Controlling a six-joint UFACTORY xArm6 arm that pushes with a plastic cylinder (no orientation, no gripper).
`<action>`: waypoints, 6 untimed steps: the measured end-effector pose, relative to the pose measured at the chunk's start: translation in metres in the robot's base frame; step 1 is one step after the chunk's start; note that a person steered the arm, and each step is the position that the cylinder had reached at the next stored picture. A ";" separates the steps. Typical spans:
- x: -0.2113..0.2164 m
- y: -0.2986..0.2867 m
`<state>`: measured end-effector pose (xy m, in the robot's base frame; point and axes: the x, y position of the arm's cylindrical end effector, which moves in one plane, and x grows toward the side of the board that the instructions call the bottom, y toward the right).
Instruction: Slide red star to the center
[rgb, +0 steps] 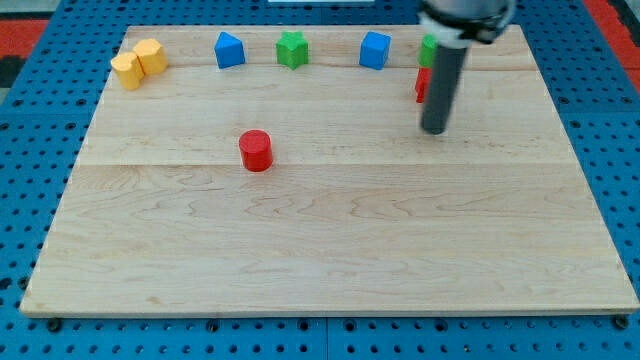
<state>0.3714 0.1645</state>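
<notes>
A red block (422, 84), mostly hidden behind my rod, sits near the view's top right; its shape cannot be made out. My tip (434, 130) rests on the board just below and slightly right of it. A red cylinder (256, 150) stands left of the board's centre. A green block (428, 48) is partly hidden by the rod just above the red block.
Along the top edge stand two yellow blocks (140, 62) at the left, a blue block (229, 49), a green star (291, 48) and a blue cube (375, 49). The wooden board (330, 250) lies on a blue pegboard.
</notes>
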 end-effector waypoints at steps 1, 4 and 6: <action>-0.039 0.048; 0.011 -0.113; -0.063 -0.076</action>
